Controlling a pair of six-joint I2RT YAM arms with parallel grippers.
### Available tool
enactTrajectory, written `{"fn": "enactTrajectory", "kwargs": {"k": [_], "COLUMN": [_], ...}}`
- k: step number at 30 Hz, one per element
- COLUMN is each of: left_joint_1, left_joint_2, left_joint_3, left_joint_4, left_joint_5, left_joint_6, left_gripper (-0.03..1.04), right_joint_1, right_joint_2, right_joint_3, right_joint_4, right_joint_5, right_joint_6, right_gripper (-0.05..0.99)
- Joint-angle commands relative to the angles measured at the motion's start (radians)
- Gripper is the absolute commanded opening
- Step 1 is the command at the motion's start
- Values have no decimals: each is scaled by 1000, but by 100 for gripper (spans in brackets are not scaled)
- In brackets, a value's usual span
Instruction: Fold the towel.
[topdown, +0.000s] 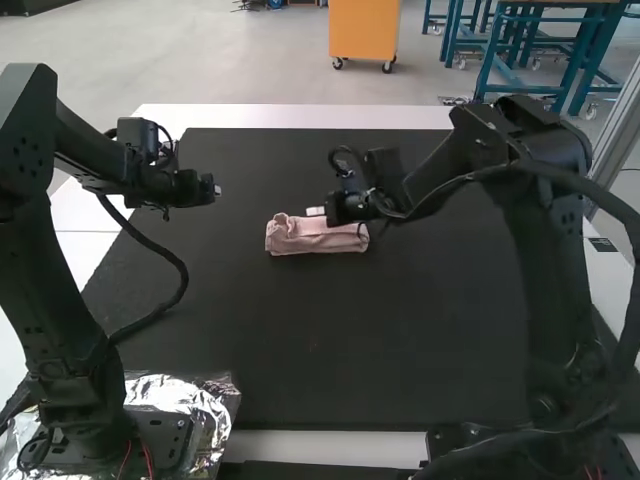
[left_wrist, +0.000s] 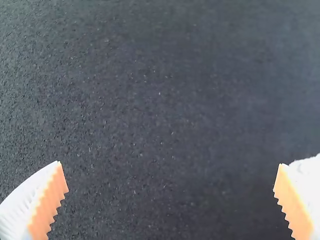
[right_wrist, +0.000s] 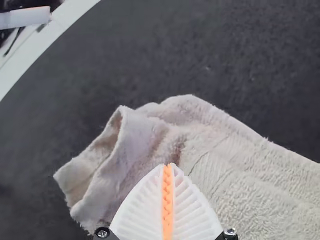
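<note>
The towel (topdown: 305, 240) lies folded into a small bundle; most folding seems done, maybe tidying is left. The right hand (right_wrist: 169, 165) is closed at it, the left hand (left_wrist: 170, 164) wide open.

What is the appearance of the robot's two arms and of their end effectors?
The black, jointed left arm and matching right arm have bulky segments with small round holes and looping black cables. The white-and-orange left end effector and matching right end effector each have white, ribbed, tapered fingers with toothed orange pads.

Pale pink towel (topdown: 310, 236), speckled black mat (topdown: 350, 340)
</note>
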Motion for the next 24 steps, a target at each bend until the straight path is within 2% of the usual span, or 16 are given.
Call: {"fn": "enactTrajectory", "kwargs": {"k": [1, 12, 14, 16, 21, 22, 24], "left_joint_1": [-3, -20, -29, -41, -81, -90, -105], "left_joint_2": [-31, -71, -100, -132, -210, -225, -259], "left_joint_3": [-2, 24, 41, 61, 144, 165, 204], "left_joint_4": [10, 24, 25, 22, -30, -42, -54], "left_joint_5": [5, 2, 2, 2, -7, -23, -63], "left_joint_6": [-9, -59, -63, -66, -82, -82, -82], "left_gripper": [97, 97, 97, 97, 97, 97, 97], "right_joint_1": [-11, 0, 1, -8, -51, -60, -82], "right_joint_2": [38, 187, 187, 164, -39, -89, -200], "right_joint_3": [31, 14, 14, 26, 92, 109, 147], "right_joint_4": [38, 143, 187, 216, 155, 135, 74], "right_joint_5": [-12, -13, -12, -12, -13, -13, -10], "right_joint_6": [30, 37, 67, 133, 175, 193, 198], "right_gripper": [-3, -2, -2, -2, -1, 5, 31]}}
